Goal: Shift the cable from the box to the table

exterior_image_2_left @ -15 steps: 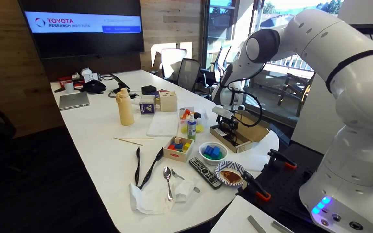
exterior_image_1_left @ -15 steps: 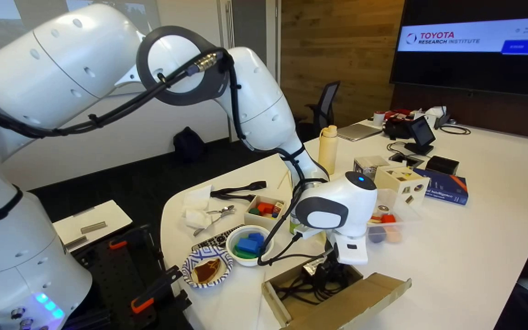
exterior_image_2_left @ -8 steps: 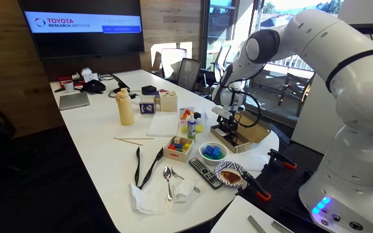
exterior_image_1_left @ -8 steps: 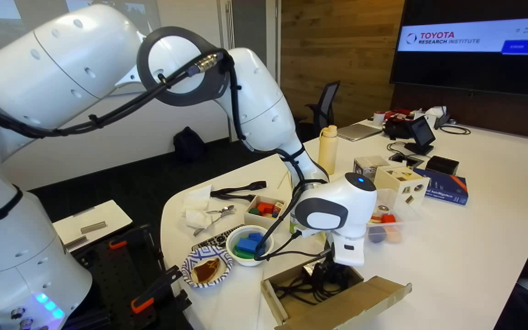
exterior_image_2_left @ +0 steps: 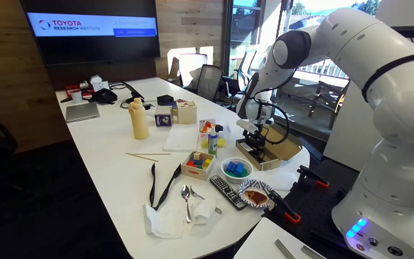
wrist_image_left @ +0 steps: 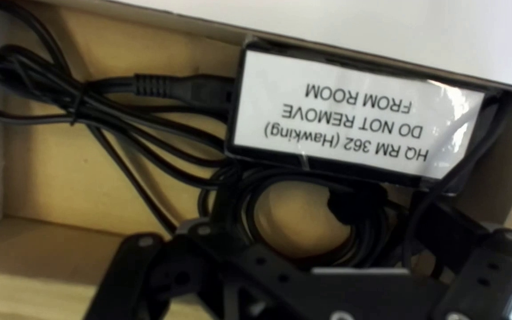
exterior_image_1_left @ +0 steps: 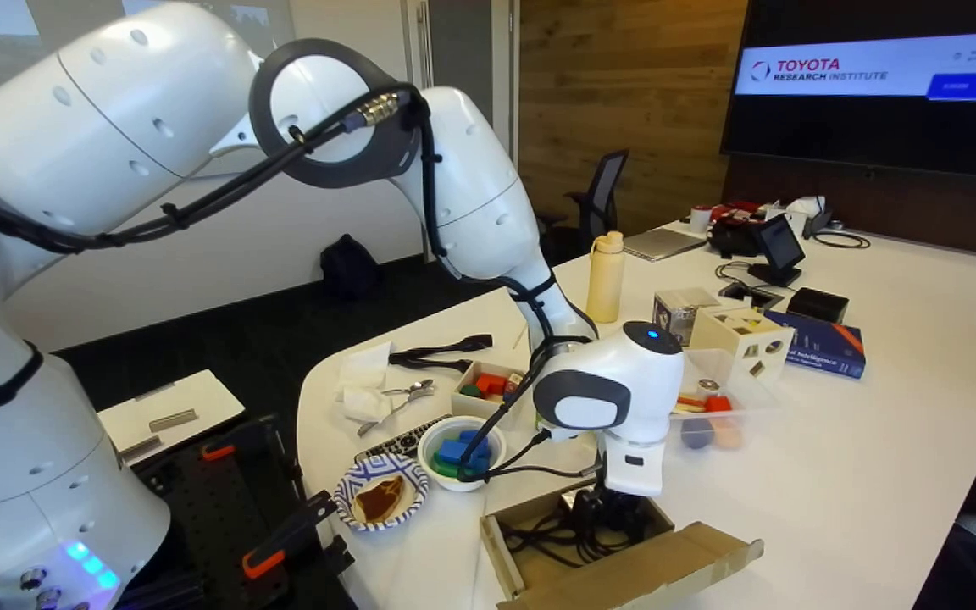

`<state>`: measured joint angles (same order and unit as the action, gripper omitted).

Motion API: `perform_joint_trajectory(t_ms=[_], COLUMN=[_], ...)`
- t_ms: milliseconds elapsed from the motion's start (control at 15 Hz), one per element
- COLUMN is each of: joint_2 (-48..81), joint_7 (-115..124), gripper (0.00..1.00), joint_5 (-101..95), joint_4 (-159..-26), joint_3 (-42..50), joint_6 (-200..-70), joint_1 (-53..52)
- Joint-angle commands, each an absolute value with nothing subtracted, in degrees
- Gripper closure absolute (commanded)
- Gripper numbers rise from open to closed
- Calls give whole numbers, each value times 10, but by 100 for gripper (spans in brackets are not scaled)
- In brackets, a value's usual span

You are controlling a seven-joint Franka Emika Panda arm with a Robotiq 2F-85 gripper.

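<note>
The black cable lies in loose loops inside the tan cardboard box (exterior_image_1_left: 666, 569); its tied loops (wrist_image_left: 76, 104) and a round coil (wrist_image_left: 251, 213) show in the wrist view. The cable also shows in an exterior view (exterior_image_2_left: 259, 154). My gripper (wrist_image_left: 332, 202) reaches down into the box, its fingers apart on either side of the coil. It is open, and also shows in both exterior views (exterior_image_1_left: 613, 517) (exterior_image_2_left: 254, 139). The fingertips are dark against the cords, so contact is hard to tell. The box stands on the white table (exterior_image_1_left: 878, 474).
A black adapter (wrist_image_left: 349, 106) with a white label lies in the box against a wall. Near the box are a white bowl of blocks (exterior_image_2_left: 236, 169), a patterned paper bowl (exterior_image_1_left: 382, 491), a clear bin (exterior_image_1_left: 712, 407) and a spray bottle (exterior_image_2_left: 212, 142). The box's flap stands open.
My gripper has moved slightly left and lower in an exterior view, inside the box. The box and its flap have shifted a little. The fingers show no clear opening or shutting.
</note>
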<state>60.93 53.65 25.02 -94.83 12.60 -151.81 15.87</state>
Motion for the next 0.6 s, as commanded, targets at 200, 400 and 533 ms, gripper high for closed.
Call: perform_joint_trajectory(t_ms=[200,400,533], joint_2=[610,624,635], joint_7=[599,607,617], gripper=[0,0,0], joint_5=[242,238,231], joint_4=[-981,-963,-956], joint_3=[153,154,163], joint_6=[-1513,-1518,-1529], joint_1=[127,124,114])
